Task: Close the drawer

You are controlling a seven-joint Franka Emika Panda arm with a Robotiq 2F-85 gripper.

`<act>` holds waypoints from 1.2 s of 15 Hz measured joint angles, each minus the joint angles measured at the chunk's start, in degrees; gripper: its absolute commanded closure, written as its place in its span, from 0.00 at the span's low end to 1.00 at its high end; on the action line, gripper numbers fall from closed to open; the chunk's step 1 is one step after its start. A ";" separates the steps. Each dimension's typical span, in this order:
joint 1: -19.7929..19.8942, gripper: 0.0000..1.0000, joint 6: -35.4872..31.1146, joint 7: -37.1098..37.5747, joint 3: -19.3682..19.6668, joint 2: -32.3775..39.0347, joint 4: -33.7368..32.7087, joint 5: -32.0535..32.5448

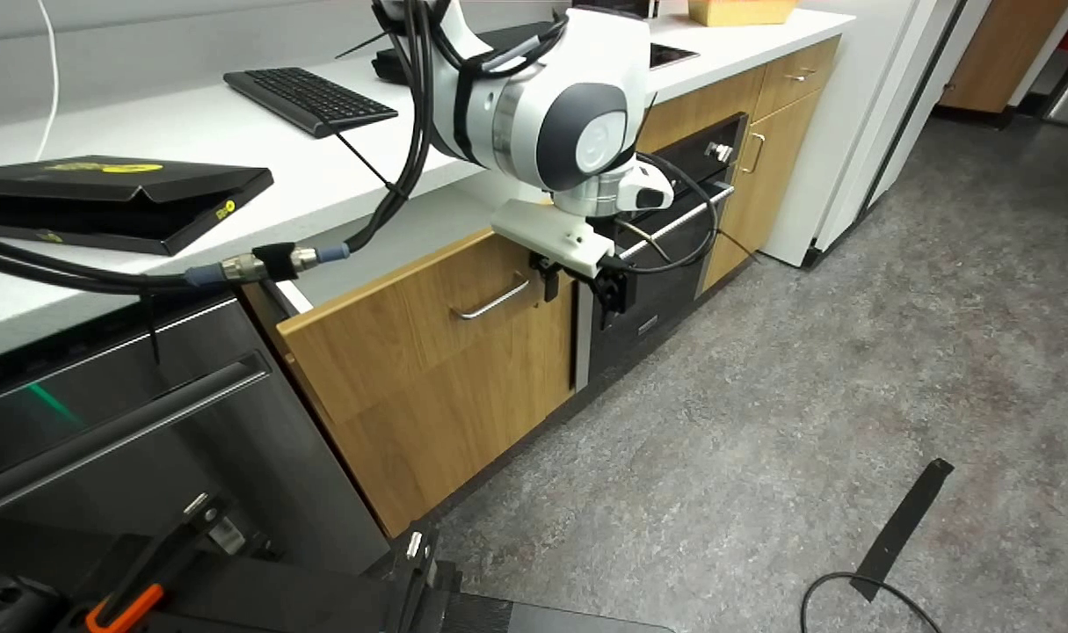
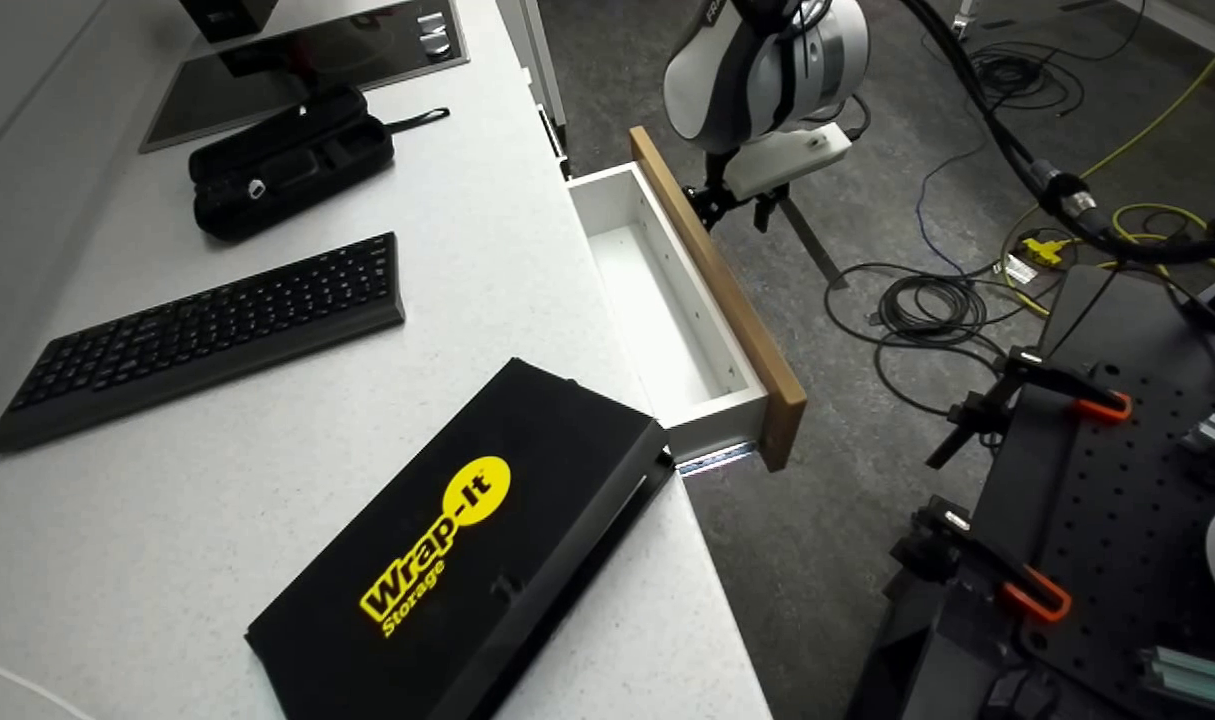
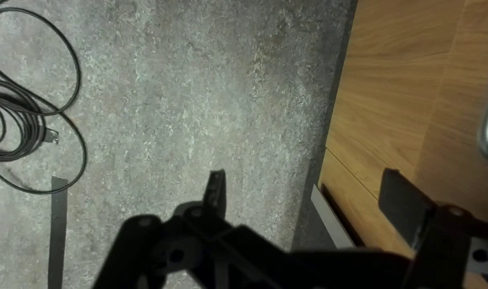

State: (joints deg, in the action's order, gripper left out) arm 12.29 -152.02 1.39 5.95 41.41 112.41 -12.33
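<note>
The counter [image 2: 497,215] carries a black Wrap-It box [image 2: 482,560] close to its front edge, a keyboard [image 2: 207,330] set further back, a case [image 2: 297,170] lying open between keyboard and cooktop [image 2: 352,65], and, toward the far end beyond the cooktop in an exterior view, a tan box [image 1: 744,12].

In an exterior view, the table [image 2: 487,230] carries, from far to near, a cooktop [image 2: 387,45], a case [image 2: 297,170], a keyboard [image 2: 207,325] and a box [image 2: 467,570] (its corner at the edge, just beside the drawer [image 2: 695,300]). The drawer juts out from under the table, an appliance [image 1: 226,440] to its left and an oven [image 1: 661,288] to its right in an exterior view. Before the drawer, near its oven end, hangs the claw [image 1: 577,308]; whether they touch cannot be told.
</note>
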 measured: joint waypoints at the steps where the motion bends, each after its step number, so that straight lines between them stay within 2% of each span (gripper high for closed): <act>1: 0.53 0.00 0.07 -0.82 -0.86 0.38 -0.66 0.00; 5: 1.61 0.00 0.92 -2.73 -3.79 1.17 -3.09 -0.02; 9: 1.03 0.00 2.71 -3.02 -6.05 1.32 -5.11 0.00; 13: -1.09 0.00 3.55 -2.96 -6.62 1.32 -5.98 0.12; 18: -0.92 0.00 3.54 -2.96 -6.42 1.32 -5.85 0.11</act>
State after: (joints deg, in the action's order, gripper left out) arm 11.37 -148.48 -1.57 -0.46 42.74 106.56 -12.22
